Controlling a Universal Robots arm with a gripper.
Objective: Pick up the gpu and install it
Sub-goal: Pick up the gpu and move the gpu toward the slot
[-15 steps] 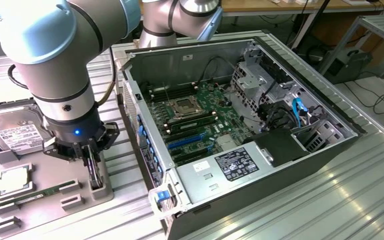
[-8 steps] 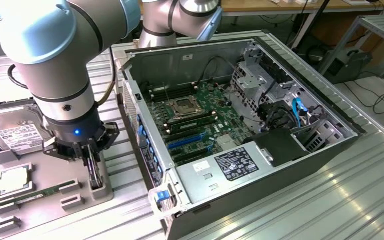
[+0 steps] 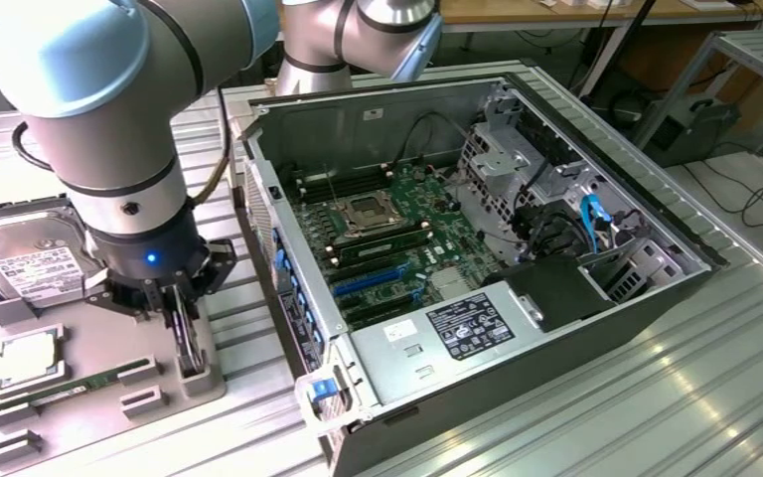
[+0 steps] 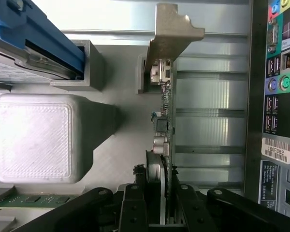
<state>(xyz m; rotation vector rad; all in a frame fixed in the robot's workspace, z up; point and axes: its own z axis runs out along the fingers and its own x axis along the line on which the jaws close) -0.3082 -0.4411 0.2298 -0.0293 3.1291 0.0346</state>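
Remote check, station as seen. The arm's fingers [image 3: 174, 310] [image 4: 135, 205] are down over the grey parts fixture [image 3: 83, 333], which sits on the bench [image 3: 699, 383] at the exterior view's left of the open computer case [image 3: 355, 119].

The gpu [image 3: 192, 348] [image 4: 165, 121] stands edge-on in its slot at the fixture's edge nearest the case, just beside the case's rear wall but not touching it. In the wrist view the card runs out from between the fingers, and its silver end bracket [image 4: 171, 34] is at the far end from them.

Fingers: set narrow, one against each face of the gpu, gripping it at the fan end (the black shroud edge shows just ahead of them). The card sits in the fixture, not lifted clear.

Other items, all farther from the case than the gpu:
- hard drive [image 3: 24, 263]
- processor [image 3: 31, 360]
- memory stick [image 3: 57, 393] [image 4: 34, 199]

Inside the case the motherboard [image 3: 395, 224] lies exposed. The case's rear port panel [image 4: 280, 72] shows in the wrist view beside the card.
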